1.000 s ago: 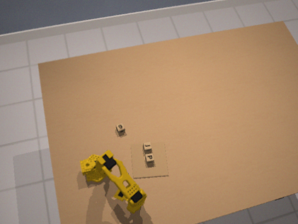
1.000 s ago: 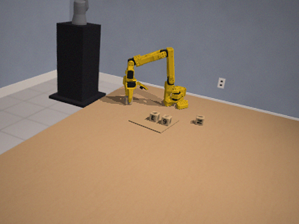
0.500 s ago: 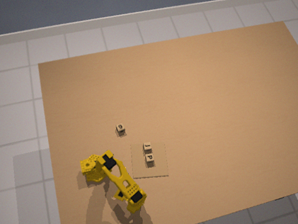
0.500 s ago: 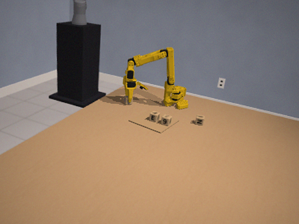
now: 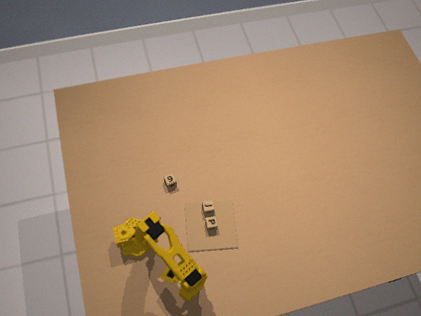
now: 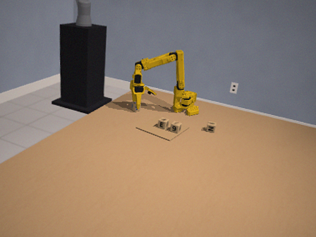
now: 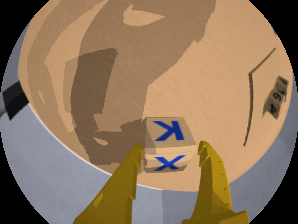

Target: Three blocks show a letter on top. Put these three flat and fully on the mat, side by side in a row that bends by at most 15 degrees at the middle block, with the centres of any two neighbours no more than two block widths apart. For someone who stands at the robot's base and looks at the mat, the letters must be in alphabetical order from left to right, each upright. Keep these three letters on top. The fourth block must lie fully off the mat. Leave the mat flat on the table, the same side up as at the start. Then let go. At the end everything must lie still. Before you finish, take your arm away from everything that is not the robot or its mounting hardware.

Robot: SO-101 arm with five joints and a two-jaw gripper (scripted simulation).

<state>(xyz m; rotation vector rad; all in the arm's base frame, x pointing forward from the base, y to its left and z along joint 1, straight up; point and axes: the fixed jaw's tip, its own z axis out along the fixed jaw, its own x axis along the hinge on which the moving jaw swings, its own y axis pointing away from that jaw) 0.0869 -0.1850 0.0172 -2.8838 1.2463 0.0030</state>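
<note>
A block with a blue X on top [image 7: 169, 137] lies on the table between my fingers, with a blue K on the side facing the camera. My gripper [image 7: 172, 157] stands low over it, off the mat, with the fingers slightly apart from its sides; it also shows in the exterior view [image 6: 135, 106]. In the top view the arm [image 5: 177, 261] hides this block. The thin mat [image 5: 211, 226] carries two blocks side by side, one with J on top [image 5: 208, 208] and one with P on top [image 5: 211, 223]. A fourth block [image 5: 170, 180] sits off the mat with a 9-like mark on top.
The robot's base [image 5: 127, 236] stands near the table's edge. A black pillar [image 6: 82, 64] stands on the tiled floor beside the table. The mat's edge [image 7: 252, 106] shows at the right of the wrist view.
</note>
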